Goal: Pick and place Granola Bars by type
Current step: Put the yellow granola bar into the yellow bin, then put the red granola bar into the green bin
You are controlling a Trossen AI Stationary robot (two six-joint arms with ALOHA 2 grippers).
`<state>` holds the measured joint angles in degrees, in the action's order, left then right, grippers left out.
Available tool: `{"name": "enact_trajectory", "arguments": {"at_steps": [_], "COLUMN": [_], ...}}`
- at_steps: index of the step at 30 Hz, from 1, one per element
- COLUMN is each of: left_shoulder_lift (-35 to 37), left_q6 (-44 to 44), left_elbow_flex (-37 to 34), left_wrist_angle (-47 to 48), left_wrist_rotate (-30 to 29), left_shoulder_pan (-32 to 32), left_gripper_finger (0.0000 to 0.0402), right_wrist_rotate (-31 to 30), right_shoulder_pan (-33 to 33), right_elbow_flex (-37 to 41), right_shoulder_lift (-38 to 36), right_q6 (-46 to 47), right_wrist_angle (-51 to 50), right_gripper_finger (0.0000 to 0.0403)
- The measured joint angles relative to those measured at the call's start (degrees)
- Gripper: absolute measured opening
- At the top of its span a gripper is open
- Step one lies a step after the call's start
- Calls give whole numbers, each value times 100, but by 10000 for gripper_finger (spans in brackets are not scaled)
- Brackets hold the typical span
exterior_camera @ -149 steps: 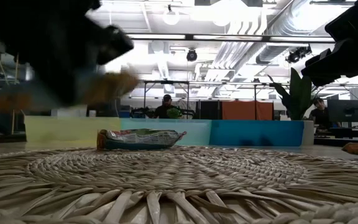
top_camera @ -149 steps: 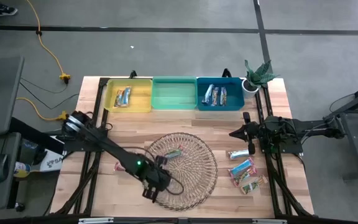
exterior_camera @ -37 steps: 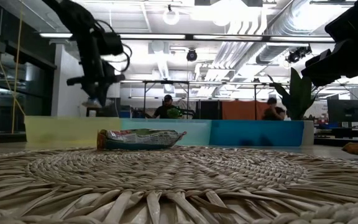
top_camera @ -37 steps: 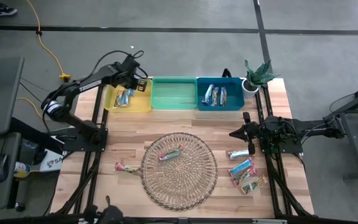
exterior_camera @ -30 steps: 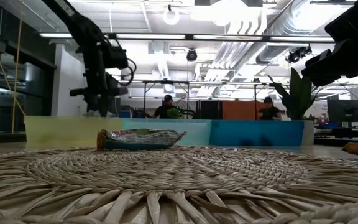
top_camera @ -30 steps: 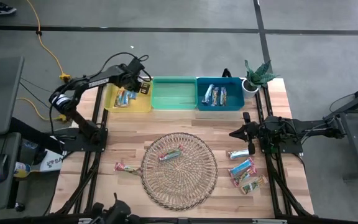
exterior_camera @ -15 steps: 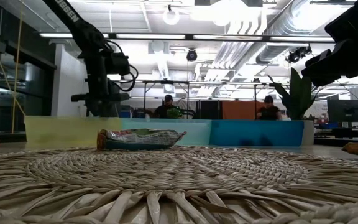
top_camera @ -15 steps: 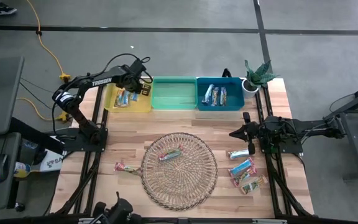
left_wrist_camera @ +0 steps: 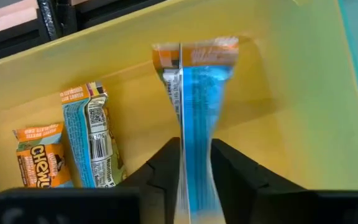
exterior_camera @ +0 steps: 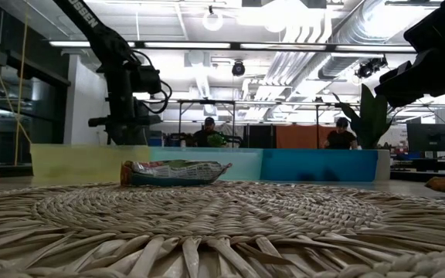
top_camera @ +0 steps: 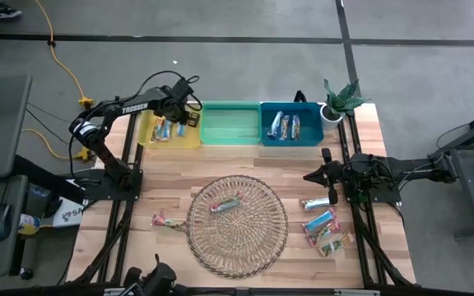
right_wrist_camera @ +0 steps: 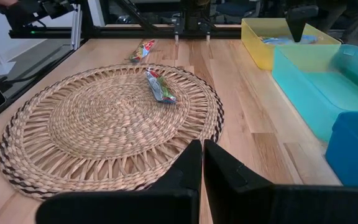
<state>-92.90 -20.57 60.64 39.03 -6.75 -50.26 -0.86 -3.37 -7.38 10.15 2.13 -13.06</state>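
Five seconds back my left arm was down at the round woven wicker tray [top_camera: 237,224]; now my left end effector [top_camera: 186,115] hangs over the yellow plastic bin [top_camera: 189,140] at the table's far left corner, and it has barely shifted in the last half second. Its fingers [left_wrist_camera: 164,174] are pinching a bright blue wrapped granola bar with orange ends [left_wrist_camera: 196,106], which sticks out lengthwise straight ahead of the tips, its far end toward the bin's floor. Two matching blue-and-orange bars [left_wrist_camera: 73,140] lie flat in the same bin, just beside where this one points. I judge the release is the step in hand: the bar's long axis runs nearly along the drop, so it should tip over on landing.

My right end effector [right_wrist_camera: 201,163] waits at the table's right side, fingers pressed together, holding nothing. A red multicoloured bar [top_camera: 225,203] lies on the tray, another [top_camera: 165,220] on the wood left of it, and several [top_camera: 322,225] lie near the right arm, which is nearer those.
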Motion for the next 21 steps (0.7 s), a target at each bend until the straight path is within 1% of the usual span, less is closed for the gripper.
{"name": "enact_trajectory", "arguments": {"at_steps": [5, 9, 11, 14, 17, 21], "left_shoulder_lift": [0, 0, 2, 107, 371, 850], "left_q6": [67, 123, 190, 378, 591, 765], "left_elbow_flex": [0, -2, -2, -7, -7, -7], "left_wrist_angle": [31, 17, 3, -159, -421, -613], "left_wrist_rotate": [48, 164, 266, 567, 924, 1079], "left_shoulder_pan": [0, 0, 0, 0, 0, 0], "left_gripper_finger": [140, 168, 173, 174, 174, 175], "right_wrist_rotate": [0, 0, 0, 0, 0, -2], "right_shoulder_pan": [-1, 0, -1, -1, 0, -1], "right_elbow_flex": [0, -2, -2, -2, -1, -2], "right_shoulder_lift": [0, 0, 0, 0, 1, 2], "right_q6": [-2, -2, -1, -1, -2, -2], "right_wrist_angle": [0, 0, 0, 0, 0, 0], "right_gripper_finger": [0, 0, 0, 0, 0, 0]}}
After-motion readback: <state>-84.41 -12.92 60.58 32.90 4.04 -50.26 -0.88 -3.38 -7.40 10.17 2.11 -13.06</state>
